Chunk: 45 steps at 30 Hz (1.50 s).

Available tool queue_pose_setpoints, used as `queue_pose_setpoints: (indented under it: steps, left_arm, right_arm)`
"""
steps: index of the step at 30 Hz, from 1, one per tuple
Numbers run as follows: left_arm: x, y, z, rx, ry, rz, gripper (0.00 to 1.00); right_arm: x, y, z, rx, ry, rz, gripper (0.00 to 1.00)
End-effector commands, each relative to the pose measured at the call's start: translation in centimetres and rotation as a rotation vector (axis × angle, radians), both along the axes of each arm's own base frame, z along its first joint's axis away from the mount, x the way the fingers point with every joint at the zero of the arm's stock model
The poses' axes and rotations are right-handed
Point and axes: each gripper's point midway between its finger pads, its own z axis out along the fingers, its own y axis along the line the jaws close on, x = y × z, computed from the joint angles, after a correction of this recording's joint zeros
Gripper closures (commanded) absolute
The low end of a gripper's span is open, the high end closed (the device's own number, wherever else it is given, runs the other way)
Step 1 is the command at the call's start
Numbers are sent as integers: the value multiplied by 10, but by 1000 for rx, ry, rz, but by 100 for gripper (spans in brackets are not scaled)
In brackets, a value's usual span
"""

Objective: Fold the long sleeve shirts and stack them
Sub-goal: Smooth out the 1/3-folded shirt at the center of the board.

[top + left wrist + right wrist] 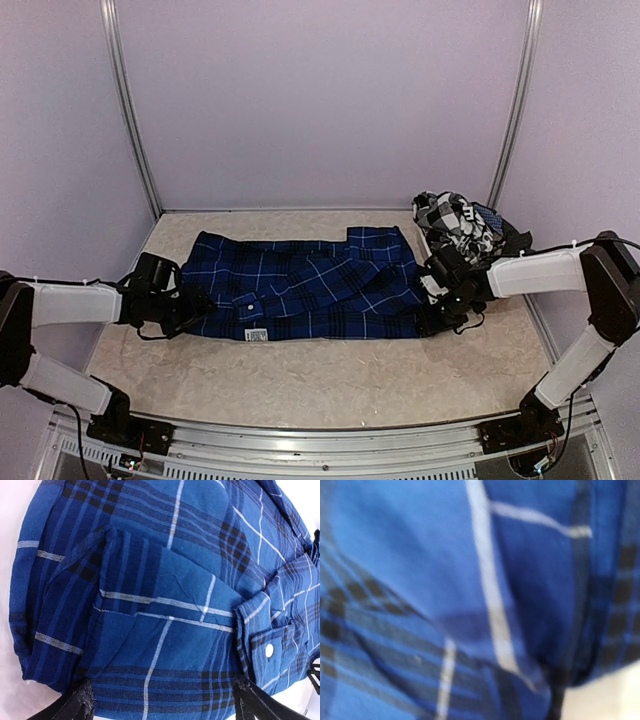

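Observation:
The royal blue plaid shirt [310, 285] lies spread and partly folded across the middle of the table. My left gripper [192, 306] is at its left edge. In the left wrist view its fingertips [82, 702] stand wide apart, open, with blue cloth [165, 630] lying between them. My right gripper [441, 300] is at the shirt's right edge. The right wrist view is blurred and filled with blue cloth [445, 580]. Only one dark finger [555, 695] shows, well off centre, but the jaws are partly closed. The black-and-white checked shirt [455, 222] is bunched at the back right.
The beige tabletop [330, 385] lies bare in front of the shirt. Purple walls and metal posts [130, 110] close in the back and sides. The checked shirt sits just behind my right arm [540, 272].

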Motion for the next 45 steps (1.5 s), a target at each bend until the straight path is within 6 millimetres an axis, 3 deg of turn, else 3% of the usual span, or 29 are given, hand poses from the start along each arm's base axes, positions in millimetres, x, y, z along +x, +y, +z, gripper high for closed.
queue_pose_setpoints:
  steps: [1,6,9,21,32,45]
  left_arm:
    - [-9,-4,14,-8,-22,-12,8]
    - [17,-19,69,-54,-201,-59,9]
    - [28,-25,79,-58,-222,-82,13]
    - [47,-70,48,-130,-154,-210,44]
    - [51,-82,8,-108,-82,-233,48]
    - [52,-94,2,-160,-115,-286,68]
  right_arm:
    - [-32,-12,-10,-44,105,-6,51]
    - [-16,3,14,-2,29,26,51]
    - [-12,7,18,2,19,36,51]
    - [-13,11,19,4,14,47,51]
    - [-13,12,17,2,16,52,51]
    - [-16,14,9,-5,27,63,52]
